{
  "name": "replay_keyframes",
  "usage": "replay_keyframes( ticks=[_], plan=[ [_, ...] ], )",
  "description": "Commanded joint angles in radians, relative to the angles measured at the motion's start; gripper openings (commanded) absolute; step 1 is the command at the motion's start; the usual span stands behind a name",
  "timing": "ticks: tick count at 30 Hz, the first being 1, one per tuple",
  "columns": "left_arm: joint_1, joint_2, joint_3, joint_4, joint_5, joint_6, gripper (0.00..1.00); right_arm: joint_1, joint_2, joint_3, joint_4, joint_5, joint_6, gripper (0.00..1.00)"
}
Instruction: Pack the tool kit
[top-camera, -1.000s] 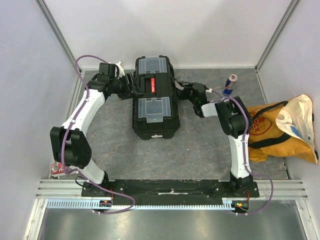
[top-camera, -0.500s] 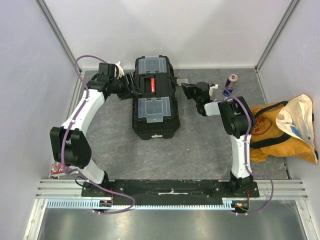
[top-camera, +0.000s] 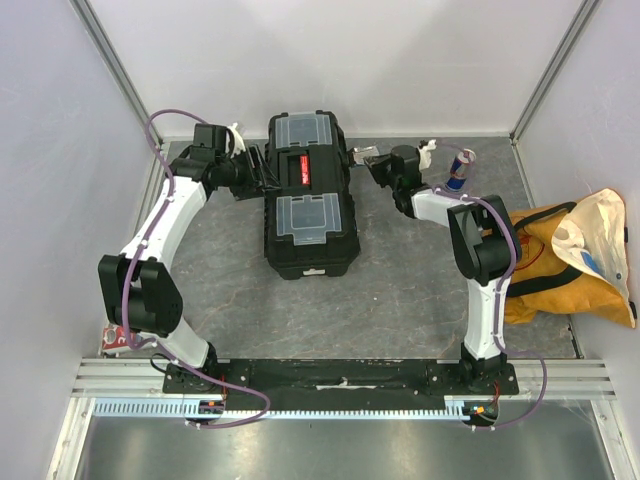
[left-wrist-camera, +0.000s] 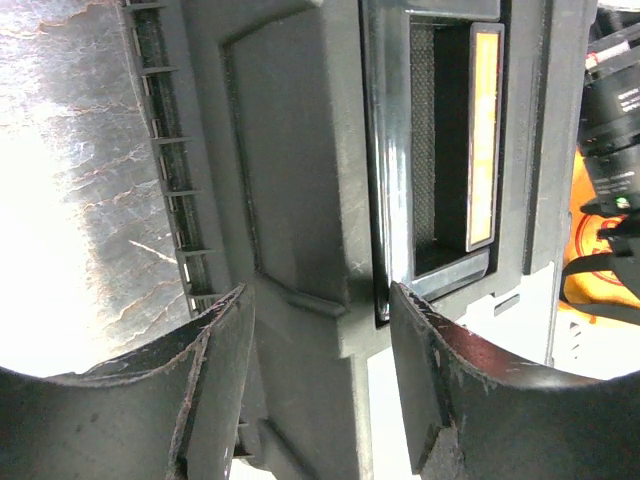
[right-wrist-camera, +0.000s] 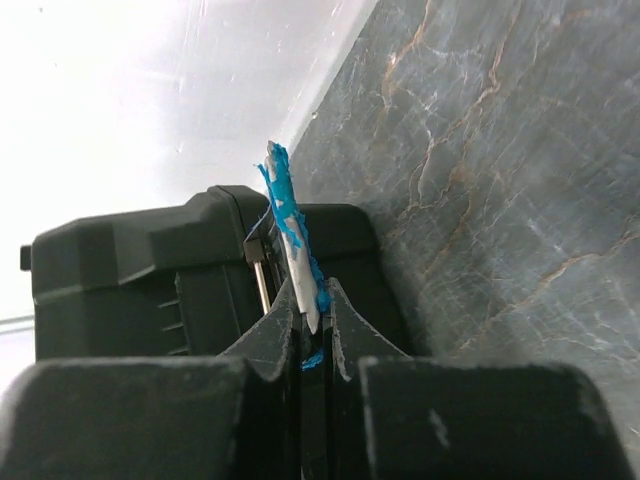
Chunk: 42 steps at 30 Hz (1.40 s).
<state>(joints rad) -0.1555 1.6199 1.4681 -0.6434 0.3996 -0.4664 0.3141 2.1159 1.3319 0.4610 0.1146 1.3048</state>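
Right claw (right-wrist-camera: 315, 322) first: its jaws are pinched together on a thin blue-and-white tab (right-wrist-camera: 290, 235), which sticks up out of the tips, ragged along its blue edge. Just behind the tab sits the black toolbox (right-wrist-camera: 130, 270), its wall close to the claw, and the grey marbled tabletop (right-wrist-camera: 500, 200) runs off to the right. Whether the tab is joined to the toolbox, that view doesn't say.

Over to the left claw (left-wrist-camera: 318, 300): jaws roughly half spread, nothing pinched between them that I can make out. The toolbox's dark side fills the gap and runs on behind both fingers (left-wrist-camera: 200, 390). Past the tips there's the handle recess (left-wrist-camera: 440, 150) with its label (left-wrist-camera: 483, 140), looking orange from here.

From overhead it comes together. The toolbox stands mid-tabletop, lid shut, with two clear-lidded compartments (top-camera: 307, 130) on top and the red label between them. Left claw is against its left side, right claw just off its right side near the far end. This view also catches the drink can (top-camera: 460, 166) beyond the right arm (top-camera: 480, 240) and the yellow bag (top-camera: 570, 260) at the right edge.
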Motion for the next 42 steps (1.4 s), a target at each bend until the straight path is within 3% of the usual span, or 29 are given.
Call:
replay_keyframes(
  ticks=[1,8,12,19,31,42],
  plan=[
    [0.014,-0.012,0.080,-0.039,-0.005,0.046,0.62,-0.007,-0.129,0.104,-0.125,0.100,-0.247,0.00],
    [0.022,0.012,0.139,-0.041,0.001,0.054,0.62,0.000,-0.106,0.208,-0.219,0.073,-0.505,0.00],
    [0.025,0.012,0.138,-0.042,0.001,0.057,0.62,0.016,-0.109,0.187,-0.173,0.042,-0.601,0.10],
    [0.028,0.006,0.109,-0.044,-0.010,0.069,0.62,0.019,-0.100,0.158,-0.044,-0.087,-0.585,0.22],
    [0.030,-0.008,0.080,-0.044,-0.022,0.081,0.62,0.036,-0.088,0.164,-0.007,-0.165,-0.598,0.40],
    [0.030,-0.011,0.072,-0.053,-0.022,0.084,0.62,0.037,-0.051,0.204,-0.012,-0.239,-0.570,0.46]
  ],
)
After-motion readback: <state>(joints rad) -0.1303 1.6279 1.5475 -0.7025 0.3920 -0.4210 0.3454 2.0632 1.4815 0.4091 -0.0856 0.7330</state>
